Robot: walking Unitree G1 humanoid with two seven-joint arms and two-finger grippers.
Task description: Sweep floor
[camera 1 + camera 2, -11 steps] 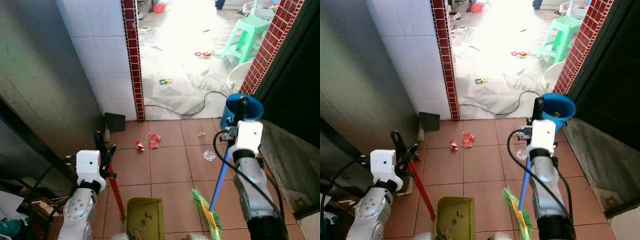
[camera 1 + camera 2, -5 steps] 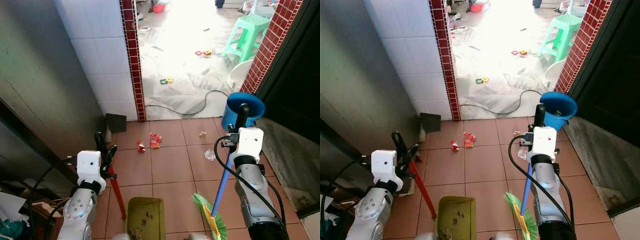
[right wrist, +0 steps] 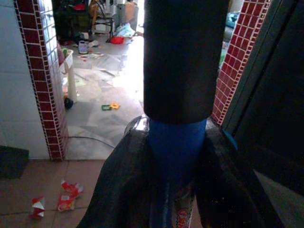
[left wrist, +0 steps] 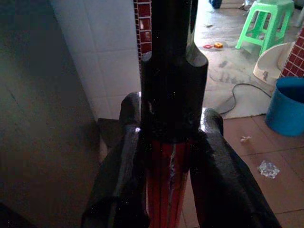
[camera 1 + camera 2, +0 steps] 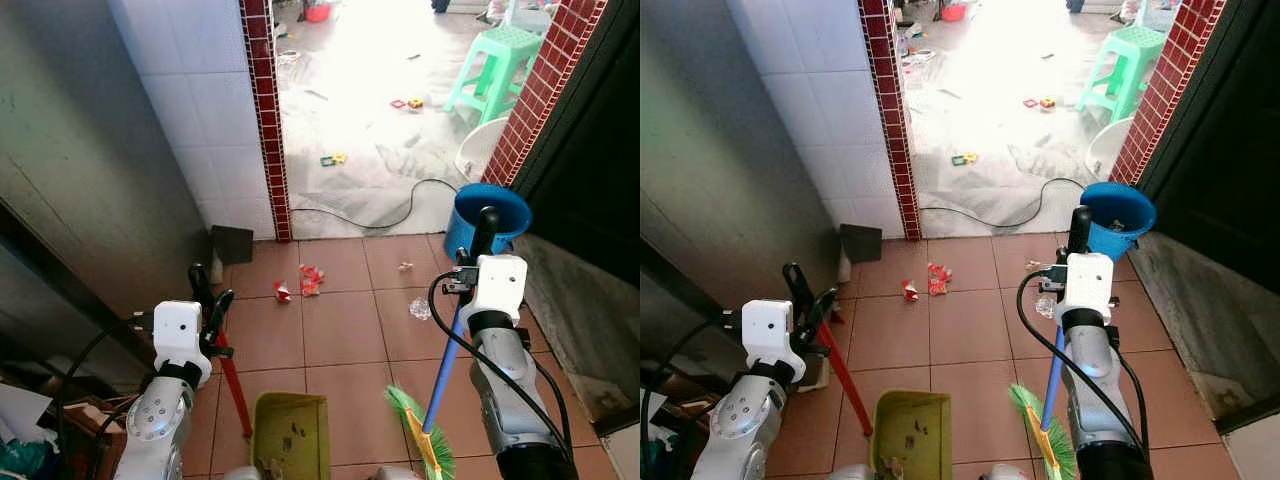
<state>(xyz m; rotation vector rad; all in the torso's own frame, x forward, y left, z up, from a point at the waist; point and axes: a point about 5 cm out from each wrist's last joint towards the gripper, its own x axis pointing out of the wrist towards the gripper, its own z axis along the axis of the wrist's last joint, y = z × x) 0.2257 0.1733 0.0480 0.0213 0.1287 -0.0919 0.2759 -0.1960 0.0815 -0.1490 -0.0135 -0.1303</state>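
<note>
Terracotta tile floor (image 5: 340, 330), left claw (image 4: 173, 156) clamped on red dustpan handle (image 5: 233, 385), right claw (image 3: 175, 161) pinching blue broom handle (image 5: 442, 365)

Floor (image 5: 340, 330) in lower frame: matt terracotta tiles, slightly dusty. Wall (image 5: 200, 100) upper left: glossy white glazed tile, edged by dark red brick-look tile strip (image 5: 265, 120). Dustpan (image 5: 290, 435) bottom centre: dull yellow-green plastic, scuffed. Its handle (image 4: 166, 190) glossy red, probably painted metal. Broom handle (image 3: 175, 156) smooth blue with matt black grip; bristles (image 5: 415, 430) green plastic. Bucket (image 5: 490, 215) right: smooth blue plastic. Stool (image 5: 500, 65) upper right: green plastic. Hand fingers (image 4: 118, 175) matt black, rubbery. Wrappers (image 5: 305, 282) crinkly, shiny.
</note>
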